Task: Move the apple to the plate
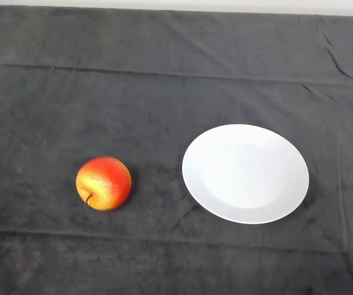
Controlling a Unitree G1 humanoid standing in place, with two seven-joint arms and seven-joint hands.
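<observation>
A red and yellow apple [103, 182] lies on the dark cloth at the left of centre, its stem pointing toward the near edge. A round white plate [245, 173] sits to its right with nothing on it. A strip of bare cloth separates the two.
The dark cloth [164, 92] covers the whole table, with creases running across the back and near the front. A pale strip [225, 5] shows along the far edge.
</observation>
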